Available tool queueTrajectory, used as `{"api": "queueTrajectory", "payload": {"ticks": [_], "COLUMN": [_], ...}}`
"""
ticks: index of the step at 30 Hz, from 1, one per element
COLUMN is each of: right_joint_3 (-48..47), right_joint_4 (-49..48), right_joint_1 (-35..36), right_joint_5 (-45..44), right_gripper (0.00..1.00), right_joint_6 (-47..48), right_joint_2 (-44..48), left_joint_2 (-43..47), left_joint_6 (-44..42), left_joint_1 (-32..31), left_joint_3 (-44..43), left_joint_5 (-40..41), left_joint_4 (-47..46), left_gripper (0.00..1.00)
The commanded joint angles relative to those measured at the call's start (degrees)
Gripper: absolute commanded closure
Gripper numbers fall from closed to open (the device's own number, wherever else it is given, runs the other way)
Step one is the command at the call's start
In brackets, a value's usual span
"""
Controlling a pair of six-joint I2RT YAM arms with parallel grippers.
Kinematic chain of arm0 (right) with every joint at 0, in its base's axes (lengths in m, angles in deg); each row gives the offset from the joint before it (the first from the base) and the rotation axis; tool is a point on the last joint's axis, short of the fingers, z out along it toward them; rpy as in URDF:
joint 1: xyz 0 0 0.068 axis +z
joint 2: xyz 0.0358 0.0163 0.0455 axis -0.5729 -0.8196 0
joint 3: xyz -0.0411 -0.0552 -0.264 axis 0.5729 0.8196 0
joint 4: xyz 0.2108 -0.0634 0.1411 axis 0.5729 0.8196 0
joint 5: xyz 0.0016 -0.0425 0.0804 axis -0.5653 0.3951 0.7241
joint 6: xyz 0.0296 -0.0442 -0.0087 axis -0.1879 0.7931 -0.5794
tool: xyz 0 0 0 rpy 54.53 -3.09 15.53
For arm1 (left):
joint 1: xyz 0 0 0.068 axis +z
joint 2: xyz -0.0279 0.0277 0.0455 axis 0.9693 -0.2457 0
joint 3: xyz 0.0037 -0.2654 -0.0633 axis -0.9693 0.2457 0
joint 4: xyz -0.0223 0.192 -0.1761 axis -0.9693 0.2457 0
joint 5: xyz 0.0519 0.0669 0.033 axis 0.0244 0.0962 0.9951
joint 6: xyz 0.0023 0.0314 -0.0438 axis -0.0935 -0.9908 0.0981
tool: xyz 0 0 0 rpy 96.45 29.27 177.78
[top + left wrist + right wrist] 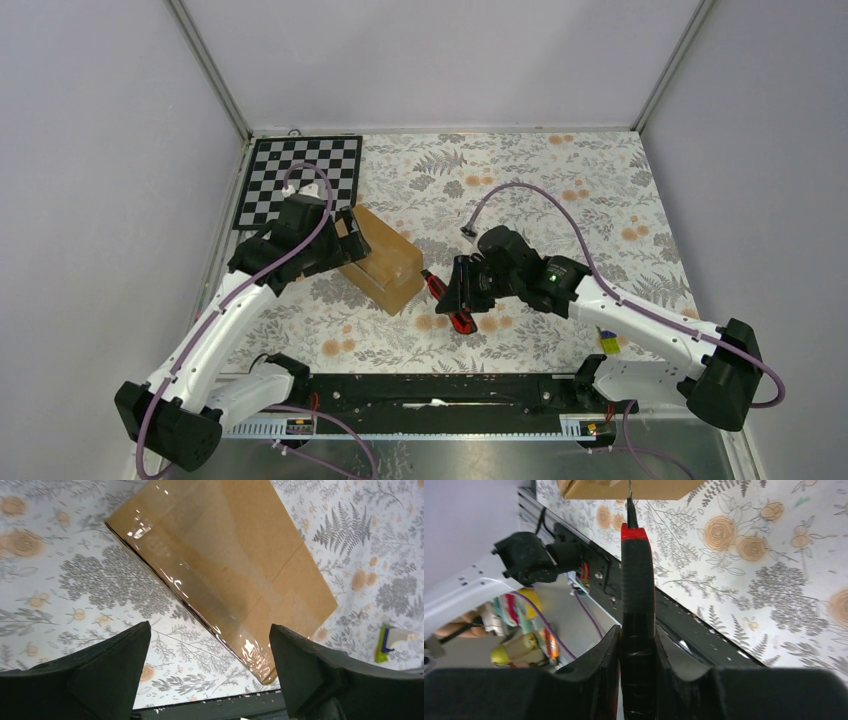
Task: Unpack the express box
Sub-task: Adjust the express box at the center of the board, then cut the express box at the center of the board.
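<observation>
The express box (385, 259) is a plain brown carton with glossy tape, lying on the floral table left of centre. It fills the upper left wrist view (225, 565). My left gripper (335, 240) hovers over the box's far left end, open and empty, with its jaws wide apart (210, 645). My right gripper (462, 290) is shut on a red-and-black cutter (637, 605). The cutter's blade tip (630, 505) points at the box's near right side (634, 487), close to it. The cutter also shows in the top view (440, 292).
A black-and-white checkerboard (300, 178) lies at the back left. A small yellow-and-white item (607, 341) sits near the right arm's base, and it also shows in the left wrist view (392, 642). The black rail (450, 392) runs along the near table edge.
</observation>
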Motion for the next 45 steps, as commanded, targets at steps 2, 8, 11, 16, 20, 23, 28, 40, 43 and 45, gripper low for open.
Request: {"api": "queueTrajectory", "payload": {"ticks": [2, 8, 11, 16, 20, 23, 28, 40, 43, 45], "right_joint_3": [5.27, 9.84, 10.09, 12.87, 14.34, 15.59, 16.96, 19.67, 20.0, 20.08], "right_joint_4": [-14.98, -23.87, -26.48, -30.97, -32.41, -34.65, -36.06, -39.6, -41.1, -41.94], "right_joint_1": [-0.24, -0.61, -0.9, -1.91, -2.61, -2.7, -2.86, -3.62, -3.73, -3.76], "right_joint_5": [1.92, 0.06, 0.98, 3.58, 4.65, 5.59, 5.43, 5.35, 5.81, 6.12], "right_gripper": [1.0, 1.0, 1.0, 1.0, 1.0, 1.0, 1.0, 1.0, 1.0, 1.0], "right_joint_6": [-13.24, -18.44, -19.02, -22.18, -23.49, -24.53, -25.08, -26.97, -27.42, -27.58], "right_joint_2": [3.12, 6.04, 5.82, 5.57, 4.97, 4.63, 4.25, 4.14, 3.83, 3.72], "left_joint_2": [2.97, 5.11, 5.57, 6.21, 6.62, 6.68, 6.93, 8.09, 7.96, 7.88], "left_joint_6": [3.96, 7.15, 8.5, 10.5, 11.72, 11.97, 12.05, 11.97, 11.77, 11.79], "left_joint_1": [-1.52, -3.19, -4.25, -5.46, -6.06, -6.2, -6.29, -6.29, -6.29, -6.29], "left_joint_3": [2.42, 5.03, 6.05, 6.92, 7.82, 8.41, 9.42, 9.96, 10.05, 10.23], "left_joint_5": [-7.64, -12.25, -12.77, -12.9, -12.87, -12.55, -11.25, -8.49, -8.26, -8.29], "left_joint_4": [-5.53, -7.33, -7.82, -8.27, -8.93, -8.96, -8.67, -7.47, -7.23, -7.18], "left_gripper": [0.03, 0.06, 0.07, 0.09, 0.13, 0.16, 0.23, 0.27, 0.28, 0.28]}}
